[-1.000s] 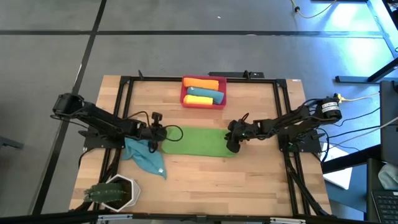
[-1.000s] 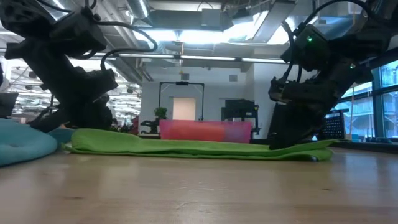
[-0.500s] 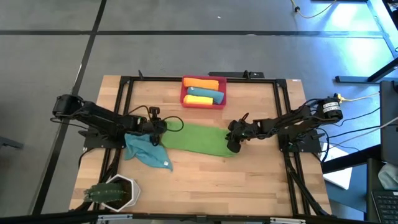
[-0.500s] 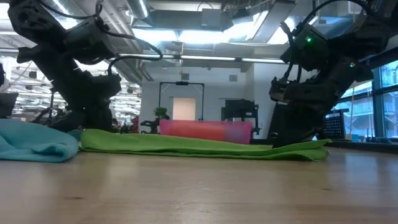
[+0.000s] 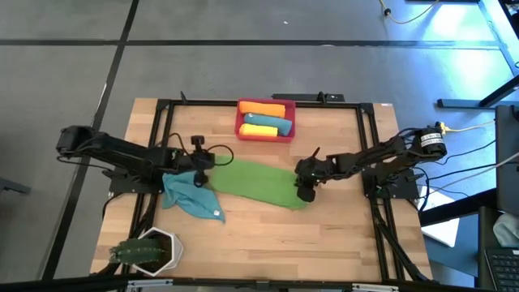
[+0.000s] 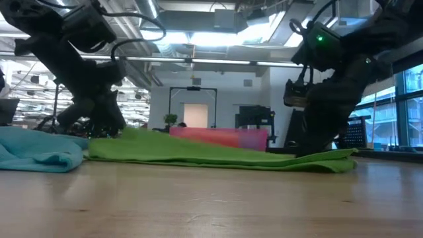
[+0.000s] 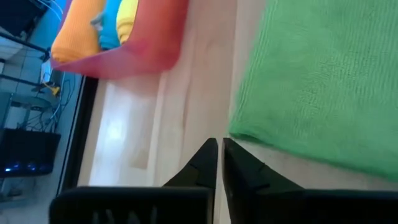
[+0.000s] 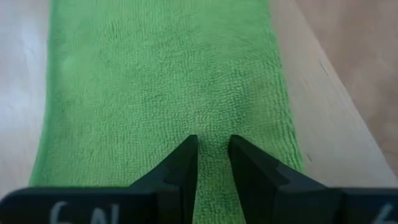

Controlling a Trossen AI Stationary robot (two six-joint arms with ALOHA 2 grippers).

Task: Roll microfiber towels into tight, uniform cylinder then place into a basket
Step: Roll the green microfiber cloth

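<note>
Pale wooden boards form the surface (image 5: 268, 227) beneath my two arms, framed by black rails, with grey floor around it. At its middle the green towel (image 5: 255, 183) lies folded into a long strip, slanting from near my left arm down toward my right. My right end effector (image 8: 211, 152) stands on the strip's right end, its fingers (image 8: 182, 163) a little apart and pressing into the green pile, with no cloth pinched between them. My left end effector (image 7: 219, 155) sits at the strip's other end, fingers drawn together and gripping nothing, the tips over bare wood just beside the towel's edge; in the low view that end of the cloth rises in a slight hump. A teal-blue towel (image 5: 188, 195) lies crumpled just beside the green one, under my left arm. Farther back on the surface, well apart from both end effectors, the red-pink basket (image 5: 289, 130) holds three rolled towels: an orange roll (image 5: 263, 107), a yellow roll (image 5: 258, 130) and a teal roll (image 5: 268, 120) lying side by side. A white hexagonal pot (image 5: 152, 251) with a green plant stands at the near left corner.
</note>
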